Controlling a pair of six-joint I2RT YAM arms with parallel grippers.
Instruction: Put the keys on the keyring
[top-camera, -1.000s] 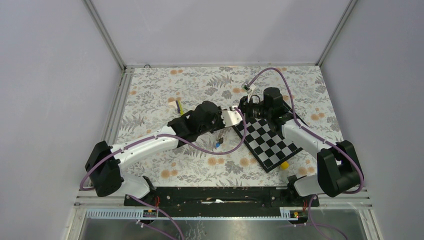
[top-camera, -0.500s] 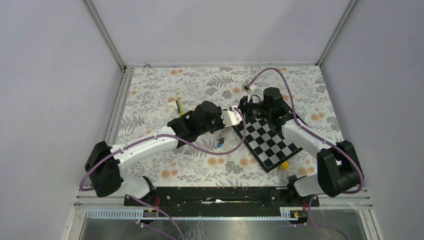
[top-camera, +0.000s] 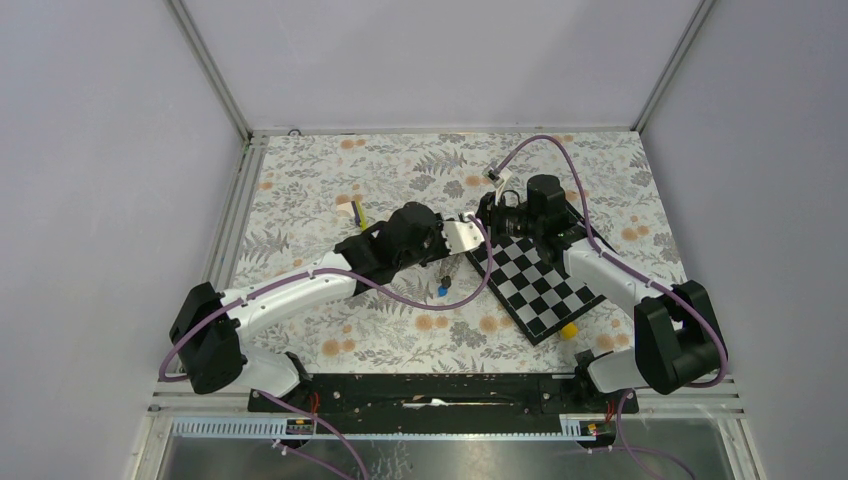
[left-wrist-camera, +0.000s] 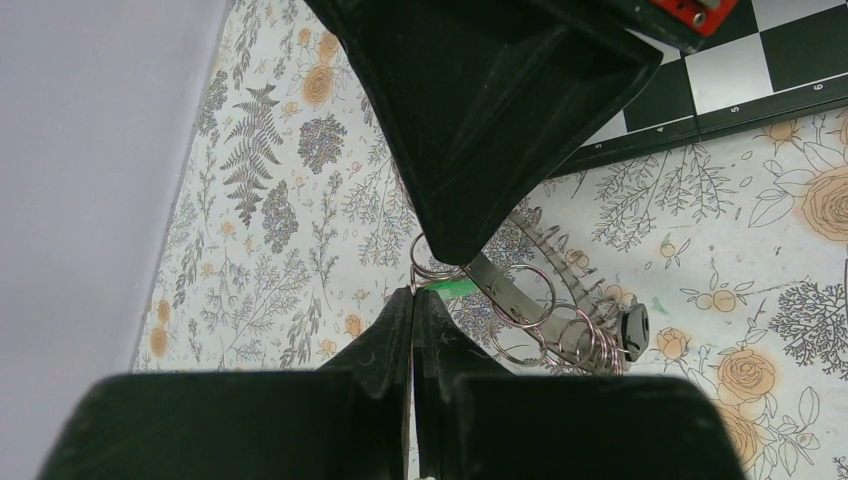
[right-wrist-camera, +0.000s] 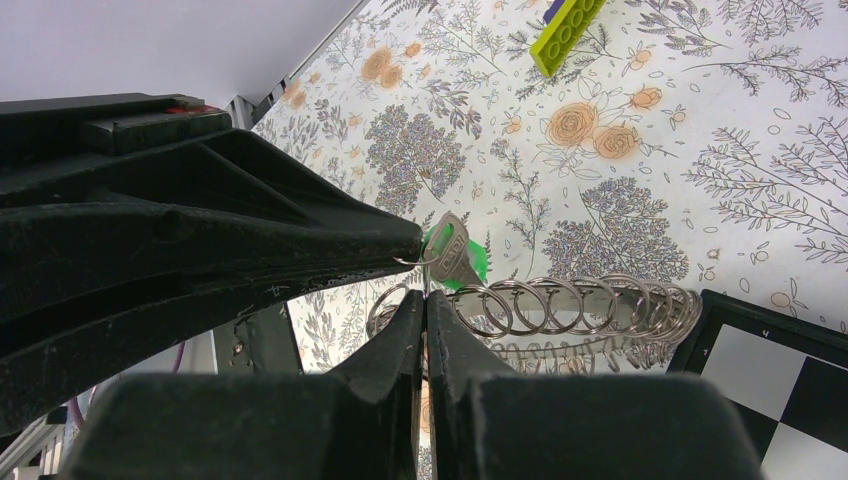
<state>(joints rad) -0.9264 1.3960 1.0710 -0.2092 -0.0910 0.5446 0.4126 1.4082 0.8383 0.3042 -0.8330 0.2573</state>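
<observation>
Both grippers meet tip to tip above the flowered cloth. My left gripper (left-wrist-camera: 413, 296) is shut on an end ring of the keyring (left-wrist-camera: 592, 342), a chain of silver rings that sags away to the right. My right gripper (right-wrist-camera: 425, 298) is shut on the same end of the keyring (right-wrist-camera: 640, 305). The green key (right-wrist-camera: 462, 258) hangs right at the two tips, its silver blade showing. A black key (left-wrist-camera: 632, 328) sits at the chain's far end. In the top view a blue key (top-camera: 442, 291) and a black key (top-camera: 446, 279) dangle below the left gripper (top-camera: 472, 228) and right gripper (top-camera: 486, 218).
The black-and-white checkerboard (top-camera: 540, 285) lies under the right arm, with a small yellow block (top-camera: 568, 329) at its near corner. A yellow-green stick (top-camera: 359, 213) lies on the cloth behind the left arm. A purple cable loops under the left wrist.
The dangling blue and black keys have swung slightly to the right. Both arms have held their places, with the jaws shut throughout.
</observation>
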